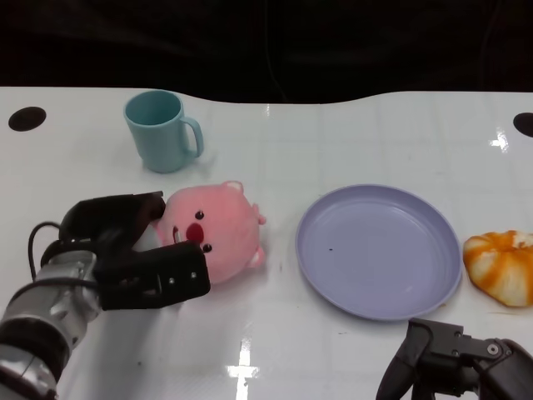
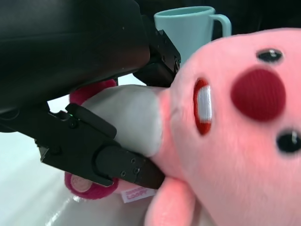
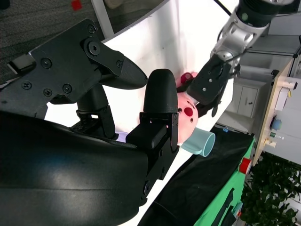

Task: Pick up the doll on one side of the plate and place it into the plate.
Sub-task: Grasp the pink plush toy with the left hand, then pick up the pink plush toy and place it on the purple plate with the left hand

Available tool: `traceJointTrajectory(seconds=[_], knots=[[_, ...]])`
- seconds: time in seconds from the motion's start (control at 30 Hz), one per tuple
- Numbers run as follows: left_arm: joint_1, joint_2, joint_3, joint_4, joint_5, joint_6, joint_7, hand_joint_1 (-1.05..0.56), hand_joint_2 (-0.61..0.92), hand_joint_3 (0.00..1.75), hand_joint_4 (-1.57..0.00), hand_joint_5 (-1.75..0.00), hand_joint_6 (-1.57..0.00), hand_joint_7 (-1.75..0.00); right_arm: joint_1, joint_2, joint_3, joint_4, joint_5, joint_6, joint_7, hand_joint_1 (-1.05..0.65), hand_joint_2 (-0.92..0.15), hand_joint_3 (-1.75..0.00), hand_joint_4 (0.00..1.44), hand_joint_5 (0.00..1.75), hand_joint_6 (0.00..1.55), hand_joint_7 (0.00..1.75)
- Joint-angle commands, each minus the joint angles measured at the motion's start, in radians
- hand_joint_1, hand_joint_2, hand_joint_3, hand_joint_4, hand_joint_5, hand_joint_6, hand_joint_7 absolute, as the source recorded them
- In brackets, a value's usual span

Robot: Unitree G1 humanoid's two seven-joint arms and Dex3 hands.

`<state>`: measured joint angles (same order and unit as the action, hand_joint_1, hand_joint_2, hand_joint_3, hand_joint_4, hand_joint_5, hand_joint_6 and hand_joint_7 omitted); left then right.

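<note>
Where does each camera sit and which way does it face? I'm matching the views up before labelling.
Head view: on the head or chest, looking down at the table; shows left hand around the pink doll, right hand near the plate.
Left wrist view: behind the left hand, close on the doll; black fingers show.
Right wrist view: behind the right hand, facing across the table.
All three share the doll and mug.

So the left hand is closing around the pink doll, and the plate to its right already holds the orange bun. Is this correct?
Not quite. In the head view the plate holds nothing; the orange bun lies on the table beside it. The rest stands: the left hand is around the pink doll.
</note>
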<state>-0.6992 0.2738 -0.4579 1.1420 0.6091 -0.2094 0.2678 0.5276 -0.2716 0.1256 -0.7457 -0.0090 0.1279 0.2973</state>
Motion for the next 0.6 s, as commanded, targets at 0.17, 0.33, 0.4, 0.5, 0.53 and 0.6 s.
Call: traceJointTrajectory(seconds=[0.17, 0.33, 0.4, 0.5, 0.53, 0.6], knots=[[0.052, 0.012, 0.09, -0.096, -0.093, 0.011, -0.056, -0.15, 0.66, 0.86, -0.9, -1.75, -0.71, -1.75, 0.0, -0.003, 0.006, 0.007, -0.004, 0.0, -0.005, -0.16, -0.49, -1.15, 0.68, 1.71, 0.62, 1.36], [0.052, 0.015, 0.146, -0.169, -0.15, 0.035, -0.123, -0.16, 0.63, 0.95, -0.92, -1.75, -0.72, -1.75, -0.018, -0.001, 0.006, 0.022, 0.001, 0.003, -0.004, -0.15, -0.49, -1.16, 0.67, 1.71, 0.62, 1.35], [0.05, 0.011, 0.164, -0.205, -0.17, 0.046, -0.147, -0.15, 0.56, 1.07, -0.95, -1.75, -0.75, -1.75, -0.028, 0.001, 0.005, 0.035, 0.004, 0.002, -0.004, -0.15, -0.48, -1.16, 0.67, 1.7, 0.62, 1.35], [0.055, 0.007, 0.185, -0.26, -0.194, 0.061, -0.183, -0.14, 0.48, 1.2, -0.96, -1.75, -0.77, -1.75, -0.037, 0.003, 0.006, 0.05, 0.007, -0.001, -0.004, -0.14, -0.48, -1.17, 0.67, 1.71, 0.62, 1.35], [0.059, 0.007, 0.189, -0.283, -0.199, 0.064, -0.192, -0.15, 0.45, 1.24, -0.96, -1.75, -0.76, -1.75, -0.039, 0.004, 0.005, 0.054, 0.008, -0.002, -0.004, -0.14, -0.48, -1.17, 0.67, 1.71, 0.62, 1.35], [0.071, 0.004, 0.195, -0.346, -0.207, 0.089, -0.215, -0.14, 0.43, 1.28, -0.96, -1.75, -0.76, -1.75, -0.04, 0.003, 0.005, 0.057, 0.009, -0.004, -0.003, -0.14, -0.48, -1.17, 0.66, 1.71, 0.62, 1.35]])
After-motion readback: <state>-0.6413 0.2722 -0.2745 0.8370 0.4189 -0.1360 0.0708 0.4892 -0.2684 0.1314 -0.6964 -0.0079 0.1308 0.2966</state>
